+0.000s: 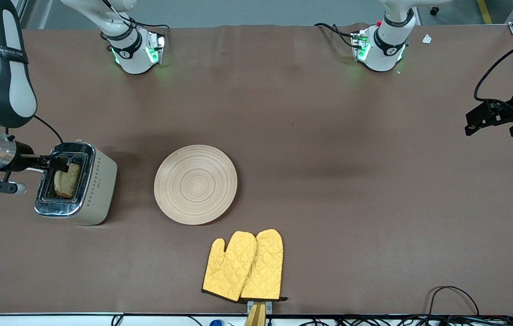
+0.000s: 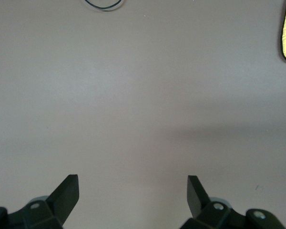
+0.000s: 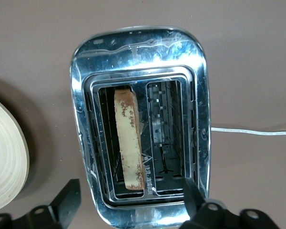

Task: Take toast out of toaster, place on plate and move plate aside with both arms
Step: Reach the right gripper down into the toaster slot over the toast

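Right gripper [image 1: 59,164] over the toaster [image 1: 77,183], jaws spread wide, nothing held; one finger each side of the chrome top in the right wrist view, straddling both slots. Toast [image 3: 128,145] standing on edge in one slot, directly below and between the fingers, long axis along the slot and running away from the gripper toward the toaster's other end. Looks like fingers need to drop and close across the slice's thin faces. Toaster near the right arm's end of the table; plate [image 1: 195,184] empty, just beside it toward table centre. Right arm clearly the nearer one. Left gripper [image 1: 482,118] waiting at the left arm's table edge, jaws wide, empty. Partial lettering on right arm's band, not legible. Oven mitts [image 1: 243,266] near the front edge.
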Controlling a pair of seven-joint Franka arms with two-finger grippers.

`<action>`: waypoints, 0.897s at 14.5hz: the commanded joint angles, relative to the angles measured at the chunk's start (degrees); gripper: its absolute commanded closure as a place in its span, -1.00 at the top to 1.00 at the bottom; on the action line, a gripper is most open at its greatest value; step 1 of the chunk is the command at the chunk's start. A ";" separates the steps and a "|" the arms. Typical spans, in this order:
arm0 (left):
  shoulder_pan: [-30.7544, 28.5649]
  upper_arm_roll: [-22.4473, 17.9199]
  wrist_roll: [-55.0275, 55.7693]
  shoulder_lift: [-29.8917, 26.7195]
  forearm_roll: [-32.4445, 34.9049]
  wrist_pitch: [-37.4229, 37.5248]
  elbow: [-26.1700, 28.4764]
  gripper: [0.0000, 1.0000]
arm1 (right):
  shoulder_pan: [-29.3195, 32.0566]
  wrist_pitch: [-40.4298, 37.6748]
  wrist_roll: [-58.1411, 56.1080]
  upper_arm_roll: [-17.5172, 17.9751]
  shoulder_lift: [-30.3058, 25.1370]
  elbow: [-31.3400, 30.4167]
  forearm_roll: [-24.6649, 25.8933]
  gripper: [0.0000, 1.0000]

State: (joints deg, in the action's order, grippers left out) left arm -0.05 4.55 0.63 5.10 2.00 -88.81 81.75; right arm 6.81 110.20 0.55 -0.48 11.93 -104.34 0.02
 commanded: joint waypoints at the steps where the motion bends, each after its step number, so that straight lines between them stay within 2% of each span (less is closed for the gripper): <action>1: -0.03 0.19 0.51 -0.97 0.99 -0.04 0.78 1.00 | 0.22 3.78 -0.55 0.39 -2.17 -4.02 -0.90 0.66; 7: 0.23 0.19 0.95 -0.97 0.99 -0.04 0.60 1.00 | -0.83 9.42 -0.64 0.48 -1.12 -5.52 -0.37 0.26; 10: 0.05 0.28 0.86 -0.97 0.99 -0.04 0.69 1.00 | -0.75 9.15 -0.81 0.48 -1.12 -5.70 -0.29 -0.07; 13: -0.12 0.19 0.60 -0.97 0.99 -0.04 0.78 1.00 | -0.14 9.33 -2.65 0.39 -0.85 -5.79 -0.28 -0.11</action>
State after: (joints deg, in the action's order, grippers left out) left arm -0.07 4.60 0.64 5.10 2.00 -88.81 81.75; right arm 6.15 118.53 -0.38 -0.04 11.89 -108.70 0.05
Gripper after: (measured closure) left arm 0.000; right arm 0.551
